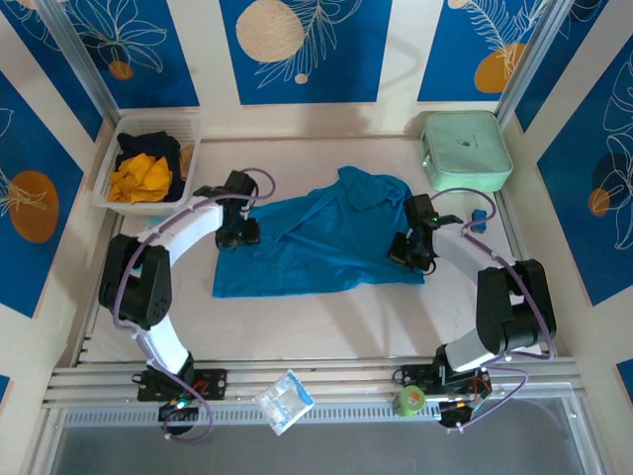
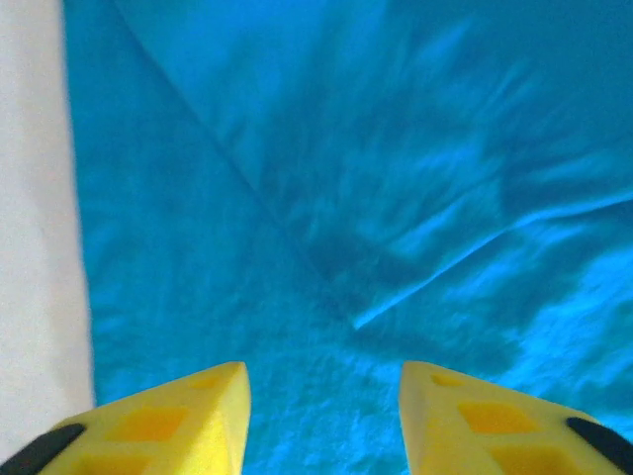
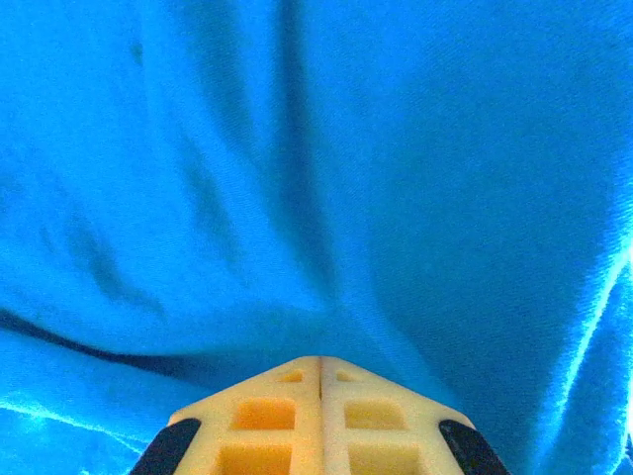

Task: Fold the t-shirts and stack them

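From above, the soft teal-blue cloth t-shirt (image 1: 316, 242) lies spread out, its long side running nine to three o'clock. My left pincer (image 1: 237, 233) is at its nine o'clock edge and my right pincer (image 1: 410, 252) at its three o'clock edge. In the left wrist view, my left pincer (image 2: 324, 371) is partly open and holds nothing, with the shirt at twelve o'clock. In the right wrist view, my right pincer (image 3: 319, 361) is clenched, and I think it is pinching the shirt.

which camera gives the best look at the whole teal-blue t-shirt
The top external view: the teal-blue cloth t-shirt lies there whole, spread on the white table. The left wrist view gives a close patch with a diagonal crease and one edge; the right wrist view gives wrinkled cloth at the shut right tool.
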`<state>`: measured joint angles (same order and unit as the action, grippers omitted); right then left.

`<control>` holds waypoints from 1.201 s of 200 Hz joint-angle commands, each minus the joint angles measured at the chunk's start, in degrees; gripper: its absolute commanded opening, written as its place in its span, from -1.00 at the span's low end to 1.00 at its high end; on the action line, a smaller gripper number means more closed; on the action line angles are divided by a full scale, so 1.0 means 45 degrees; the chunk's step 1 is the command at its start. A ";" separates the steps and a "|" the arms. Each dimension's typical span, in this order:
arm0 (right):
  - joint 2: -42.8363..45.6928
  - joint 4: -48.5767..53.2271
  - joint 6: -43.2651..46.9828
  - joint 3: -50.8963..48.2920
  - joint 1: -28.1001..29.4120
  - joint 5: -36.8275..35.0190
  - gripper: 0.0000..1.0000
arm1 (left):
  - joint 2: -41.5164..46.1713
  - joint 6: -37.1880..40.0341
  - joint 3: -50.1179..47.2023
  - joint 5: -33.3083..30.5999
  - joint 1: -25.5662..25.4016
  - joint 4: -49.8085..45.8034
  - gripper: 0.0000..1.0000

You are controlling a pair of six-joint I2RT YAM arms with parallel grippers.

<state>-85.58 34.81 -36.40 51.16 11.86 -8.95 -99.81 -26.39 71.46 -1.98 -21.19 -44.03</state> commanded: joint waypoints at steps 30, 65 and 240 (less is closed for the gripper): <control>0.0611 0.0295 0.0121 -0.0076 0.0051 0.0173 -0.92 | -0.0760 -0.1209 -0.0366 0.1171 -0.0400 0.1224 -0.36; 0.0620 0.0239 0.0160 -0.0214 0.0033 0.0212 -0.92 | -0.1165 -0.1401 -0.0303 0.0512 -0.0438 0.1288 -0.40; 0.0423 -0.0038 0.0155 -0.0305 0.0026 0.0446 -0.95 | -0.1626 -0.1285 0.0505 0.0050 -0.0424 0.1196 -0.66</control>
<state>-83.79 34.72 -36.21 50.54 11.86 -8.51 -107.13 -31.68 72.12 -0.45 -22.85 -37.67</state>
